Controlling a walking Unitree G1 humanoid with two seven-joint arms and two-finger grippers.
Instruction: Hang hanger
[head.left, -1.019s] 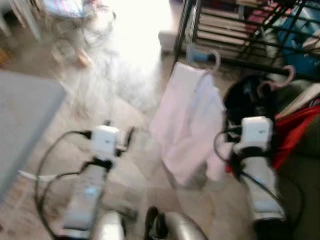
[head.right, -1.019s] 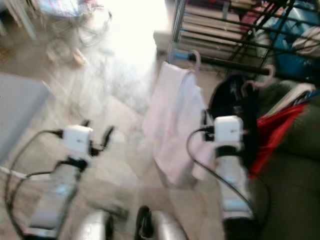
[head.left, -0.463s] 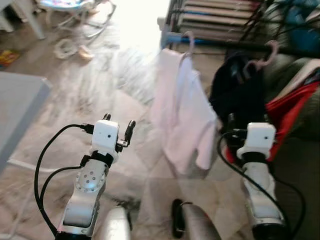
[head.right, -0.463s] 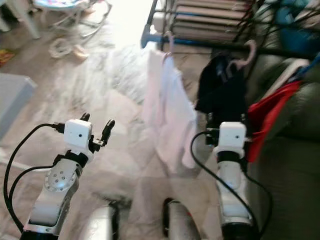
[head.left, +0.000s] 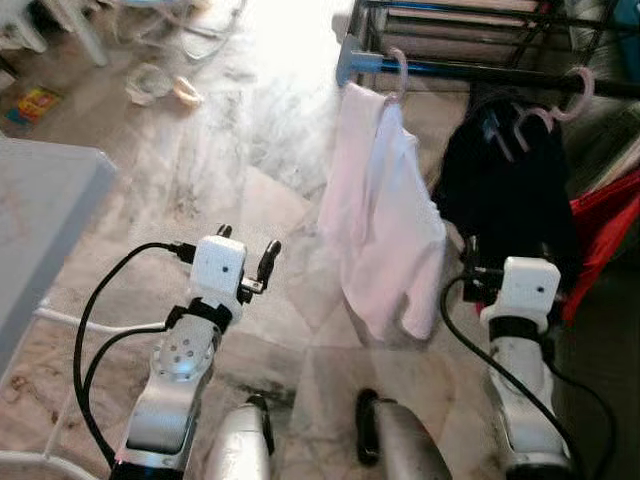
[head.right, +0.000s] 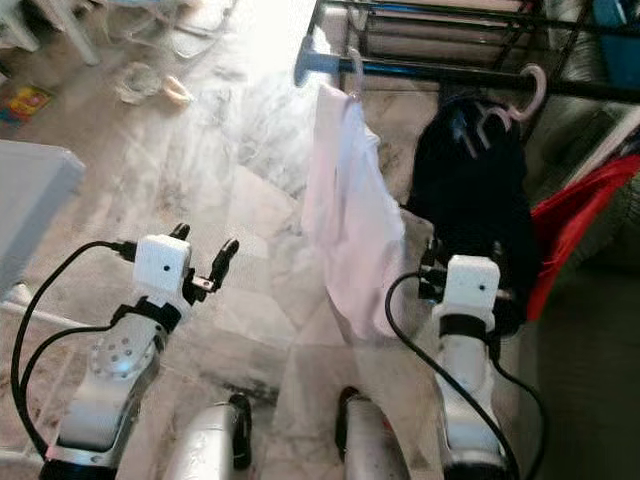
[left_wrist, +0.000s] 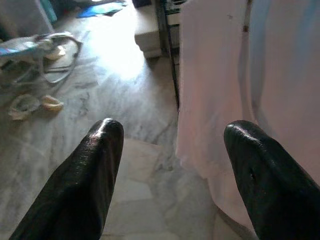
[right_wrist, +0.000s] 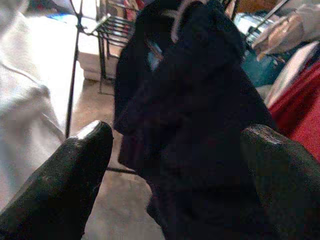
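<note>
Hangers (head.left: 397, 72) with a white shirt (head.left: 385, 215) and dark garment (head.left: 510, 195) hang on the rail (head.left: 480, 75). My left claw (left_wrist: 170, 165) and right claw (right_wrist: 175, 165) gape wide, empty.

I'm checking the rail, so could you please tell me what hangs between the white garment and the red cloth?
A black garment on a pink hanger hangs between the white garment and the red cloth, seen in the left eye view.

Ahead of the left claw (head.left: 246, 250), at 12 o'clock, marble floor (head.left: 250, 150) lies open. At its 2 o'clock a white shirt (head.left: 385, 220) hangs from the rail (head.left: 450, 72). A black garment (head.left: 510, 205) blocks the right claw (right_wrist: 175, 165) dead ahead.
</note>
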